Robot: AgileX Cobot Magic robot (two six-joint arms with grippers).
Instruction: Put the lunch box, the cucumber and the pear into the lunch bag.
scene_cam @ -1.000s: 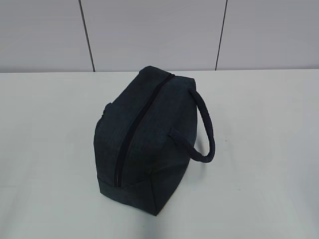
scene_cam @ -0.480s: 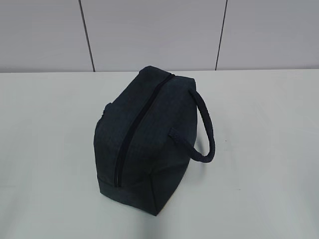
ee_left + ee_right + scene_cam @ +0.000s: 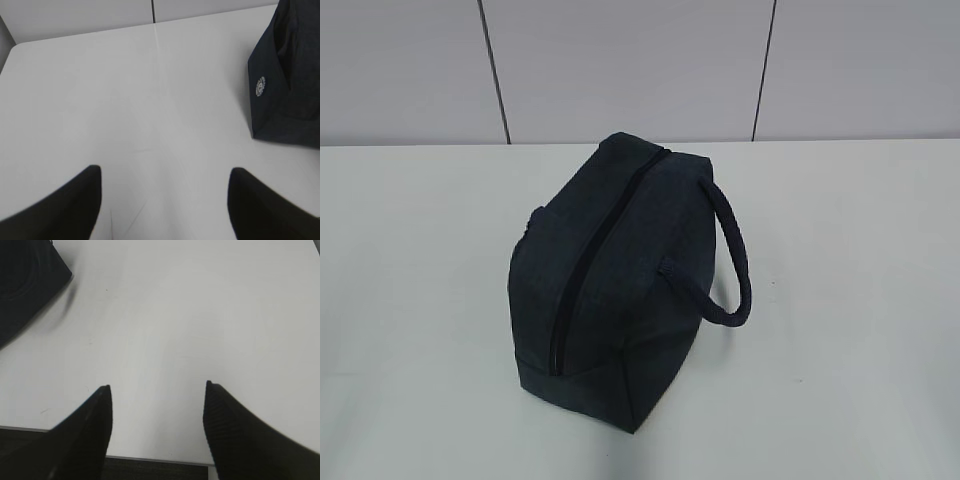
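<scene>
So the lunch bag sits alone mid-desk, zipper running along the top and looking fully closed, one rope handle looping off its right side; the other handle is barely visible on the far left of the bag. No lunch box, cucumber or pear shows in any view, so I can't say where they are; whether they're already inside is hidden too, since the closed fabric shows nothing of the contents. The left claw hangs over bare desk with its fingers spread wide and nothing between them, the bag's end panel with a small round logo up at its right; the right claw is likewise wide and empty near the desk's front edge, a corner of the bag at its upper left. My guess is either the very start or the very end of the job; if it's the start, the zipper needs opening first, and I'd pin the bag with one claw while the other grabs the pull, because soft fabric will just slide or crumple otherwise; I can't spot the pull itself from here, so finding it comes first.
</scene>
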